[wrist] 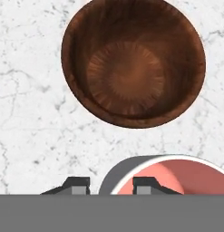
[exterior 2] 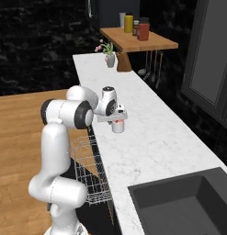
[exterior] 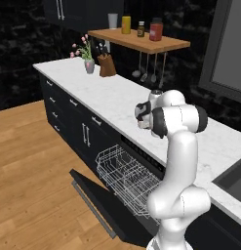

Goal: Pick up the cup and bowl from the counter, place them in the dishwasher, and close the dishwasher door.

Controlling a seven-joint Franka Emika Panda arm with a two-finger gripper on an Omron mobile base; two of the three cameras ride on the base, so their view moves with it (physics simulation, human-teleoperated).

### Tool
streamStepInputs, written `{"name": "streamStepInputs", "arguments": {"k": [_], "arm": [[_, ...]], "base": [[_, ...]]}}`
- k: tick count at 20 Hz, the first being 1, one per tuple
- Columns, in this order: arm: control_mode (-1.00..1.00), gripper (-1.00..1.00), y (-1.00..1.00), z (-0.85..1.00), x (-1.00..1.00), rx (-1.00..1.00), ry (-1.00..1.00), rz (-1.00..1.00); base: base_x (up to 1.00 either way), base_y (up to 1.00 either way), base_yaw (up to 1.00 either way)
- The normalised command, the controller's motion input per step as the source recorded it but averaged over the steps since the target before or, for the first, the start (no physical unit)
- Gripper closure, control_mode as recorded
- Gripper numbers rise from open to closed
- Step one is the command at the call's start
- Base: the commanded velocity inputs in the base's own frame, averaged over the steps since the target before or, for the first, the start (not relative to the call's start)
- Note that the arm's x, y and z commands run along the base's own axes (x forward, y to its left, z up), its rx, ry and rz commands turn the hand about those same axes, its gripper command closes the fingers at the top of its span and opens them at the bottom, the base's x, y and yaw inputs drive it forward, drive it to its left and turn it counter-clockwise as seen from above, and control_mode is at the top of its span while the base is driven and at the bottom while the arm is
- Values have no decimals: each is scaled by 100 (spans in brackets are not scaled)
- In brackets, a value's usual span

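Observation:
Seen from the hand, the dark reddish-brown bowl [wrist: 131,63] lies on the marble counter [wrist: 27,113] just beyond the white cup [wrist: 177,174] with its coral inside. My gripper [wrist: 111,185] straddles the cup's near wall, one fingertip outside and one inside, still open around the rim. From the right base camera the gripper [exterior 2: 116,120] points down onto the cup [exterior 2: 117,127], which stands on the counter [exterior 2: 151,137]. Below the counter edge the dishwasher door [exterior: 107,205] hangs open, and the white wire rack [exterior: 127,176] is pulled out over it.
A dark sink [exterior 2: 179,202] is sunk into the counter to the right. Farther along are a knife block [exterior: 107,66], a flower vase [exterior: 89,66] and a wooden shelf [exterior: 141,41] carrying bottles.

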Motion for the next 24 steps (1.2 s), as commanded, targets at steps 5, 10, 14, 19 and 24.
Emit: {"name": "streamStepInputs", "arguments": {"k": [5, 10, 14, 19, 24], "arm": [[-100, 100, 0, -1, -18, 0, 0, 0], [-100, 100, 2, 0, -58, 0, 0, 0], [-100, 100, 32, 0, -99, 0, 0, -1], [-100, 100, 88, 0, -100, 0, 0, -1], [-100, 100, 100, 0, -79, -6, 5, 0]], "base": [[0, 0, 0], [0, 0, 0], [0, 0, 0], [0, 0, 0], [0, 0, 0]]}}
